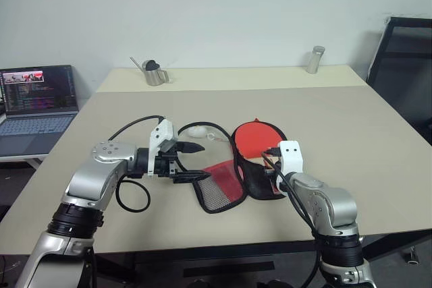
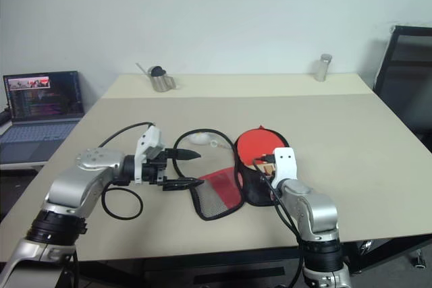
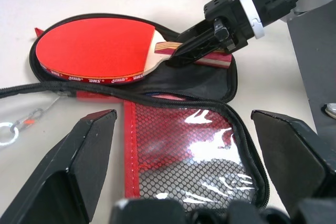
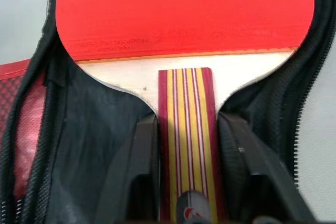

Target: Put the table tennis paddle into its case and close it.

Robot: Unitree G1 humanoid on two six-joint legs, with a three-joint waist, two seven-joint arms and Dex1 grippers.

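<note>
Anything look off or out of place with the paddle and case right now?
Nothing stands out. The table tennis paddle lies flat in the open case, its flap folded out on the table. The right gripper straddles the handle; the left gripper is open.

Off the table's left edge you have an open laptop (image 1: 39, 106) with its screen lit. At the far edge of the beige table (image 1: 351, 133) stand a small metal watering can (image 1: 153, 72), left, and a metal cylinder (image 1: 314, 59), perhaps a shaker, right. A black chair (image 1: 405, 65) stands far right.

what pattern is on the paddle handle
Red and yellow lengthwise stripes on the short wooden paddle handle, clearest in the right wrist view.
</note>
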